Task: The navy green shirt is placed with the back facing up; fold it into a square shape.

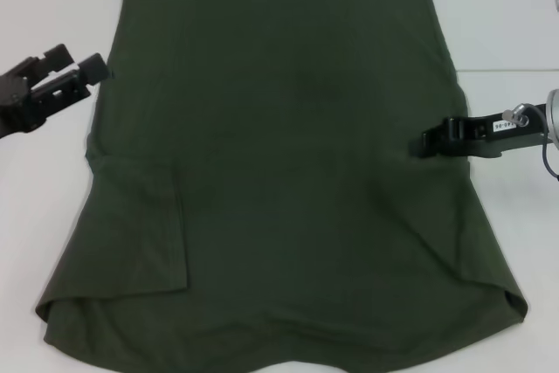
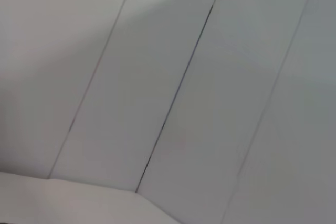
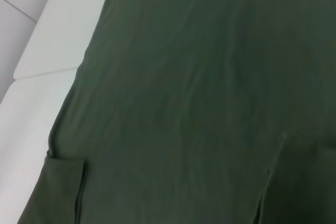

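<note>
The navy green shirt [image 1: 288,172] lies flat on the white table [image 1: 52,181], plain side up, with no lettering showing. Its left sleeve [image 1: 144,224] is folded inward onto the body. My left gripper [image 1: 77,65] is open and empty, just off the shirt's upper left edge. My right gripper [image 1: 428,141] reaches in from the right, low over the shirt's right side. The right wrist view shows the shirt fabric [image 3: 199,93] and a folded flap [image 3: 60,192]. The left wrist view shows no shirt.
The white table extends left and right of the shirt [image 1: 515,207]. A seam in the surface runs at the right [image 1: 507,71]. The left wrist view shows only pale panels with dark seams [image 2: 178,93]. The shirt's neck end reaches the picture's bottom edge.
</note>
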Controlling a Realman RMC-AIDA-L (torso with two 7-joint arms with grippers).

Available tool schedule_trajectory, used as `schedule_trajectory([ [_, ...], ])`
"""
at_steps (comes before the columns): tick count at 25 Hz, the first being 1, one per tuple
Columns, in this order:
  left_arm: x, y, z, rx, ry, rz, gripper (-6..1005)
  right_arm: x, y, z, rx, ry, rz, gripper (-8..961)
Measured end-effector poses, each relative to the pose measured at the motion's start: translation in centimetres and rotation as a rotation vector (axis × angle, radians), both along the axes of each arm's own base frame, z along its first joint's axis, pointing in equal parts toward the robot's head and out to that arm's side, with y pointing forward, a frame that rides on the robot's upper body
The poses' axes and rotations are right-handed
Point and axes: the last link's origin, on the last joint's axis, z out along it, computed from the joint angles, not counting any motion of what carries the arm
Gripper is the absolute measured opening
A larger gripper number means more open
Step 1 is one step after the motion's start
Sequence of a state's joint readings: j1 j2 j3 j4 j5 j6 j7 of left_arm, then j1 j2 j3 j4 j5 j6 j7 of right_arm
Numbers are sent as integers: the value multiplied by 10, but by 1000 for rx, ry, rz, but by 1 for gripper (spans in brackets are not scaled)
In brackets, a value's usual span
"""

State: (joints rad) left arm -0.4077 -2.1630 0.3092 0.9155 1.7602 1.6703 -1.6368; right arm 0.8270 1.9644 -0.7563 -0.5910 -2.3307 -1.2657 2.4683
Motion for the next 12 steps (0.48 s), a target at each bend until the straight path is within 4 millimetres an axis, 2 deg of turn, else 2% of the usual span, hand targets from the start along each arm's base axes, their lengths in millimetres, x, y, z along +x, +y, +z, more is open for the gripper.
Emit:
schedule_trajectory([
  [6, -5, -2, 3, 4, -28, 29, 948, -13, -10, 9, 22, 193, 111, 161],
  [9, -9, -3, 4, -51, -25, 74, 948, -7, -15, 20, 54, 258, 108, 218],
  [11, -14, -3, 6, -117, -16, 131, 948, 0, -16, 29, 52, 239, 84, 317],
  [12, -18, -4, 8, -181, -11, 190, 948, 9, -16, 41, 51, 204, 46, 366],
])
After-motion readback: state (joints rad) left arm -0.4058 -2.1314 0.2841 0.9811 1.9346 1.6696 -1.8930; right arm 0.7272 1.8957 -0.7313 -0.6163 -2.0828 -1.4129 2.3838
